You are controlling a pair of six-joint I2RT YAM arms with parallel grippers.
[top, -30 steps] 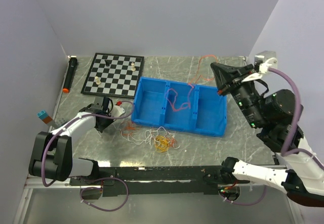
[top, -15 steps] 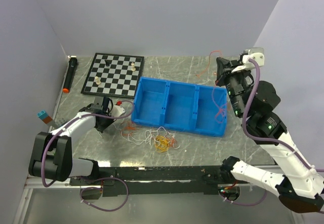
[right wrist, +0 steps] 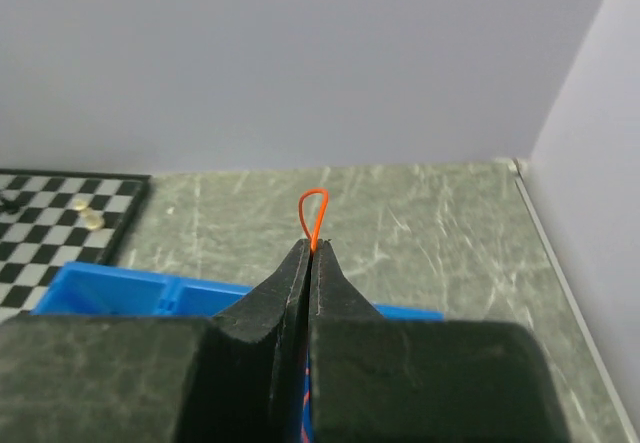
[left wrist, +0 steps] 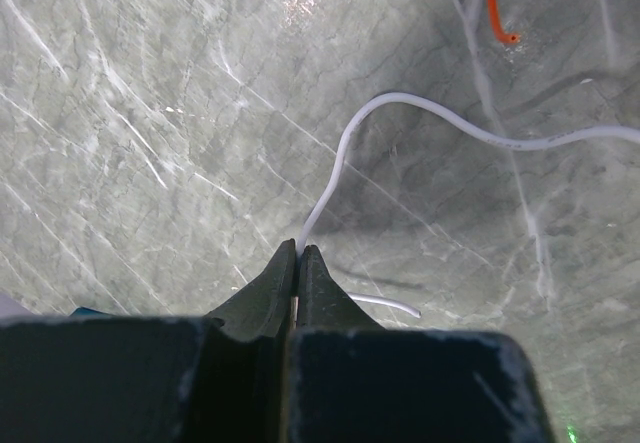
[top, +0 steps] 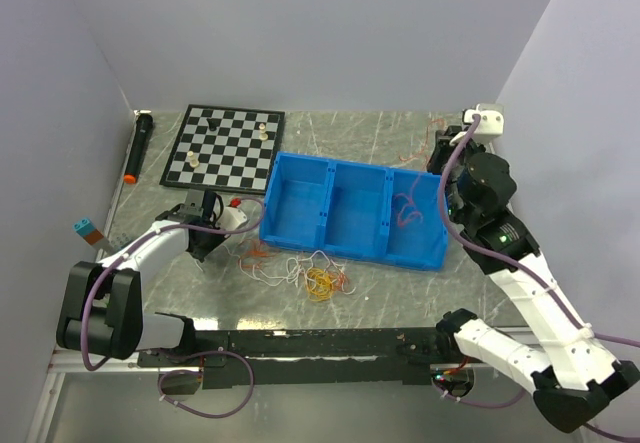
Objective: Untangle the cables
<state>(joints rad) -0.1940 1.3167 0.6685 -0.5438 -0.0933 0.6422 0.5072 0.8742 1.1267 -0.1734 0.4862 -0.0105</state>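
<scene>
A tangle of thin white, red-orange and yellow cables [top: 305, 269] lies on the table in front of the blue bin [top: 345, 255]. My left gripper [top: 204, 245] is low at the tangle's left and shut on a white cable [left wrist: 350, 143], which runs away to the right. A red-orange cable end [left wrist: 497, 8] lies beyond it. My right gripper [top: 441, 155] is raised over the bin's back right corner. It is shut on a red-orange cable [right wrist: 313, 208] that loops above its tips [right wrist: 310, 248]. That cable [top: 408, 209] hangs into the right compartment.
A chessboard [top: 225, 148] with a few pieces lies at the back left, also seen in the right wrist view [right wrist: 50, 223]. A black marker with an orange tip [top: 135, 148] lies along the left edge. A small teal and orange block [top: 86, 229] sits near the left arm.
My right gripper has swung toward the back right corner with the red-orange cable, drawing it out of the middle compartment into the right one. The left arm has not moved.
</scene>
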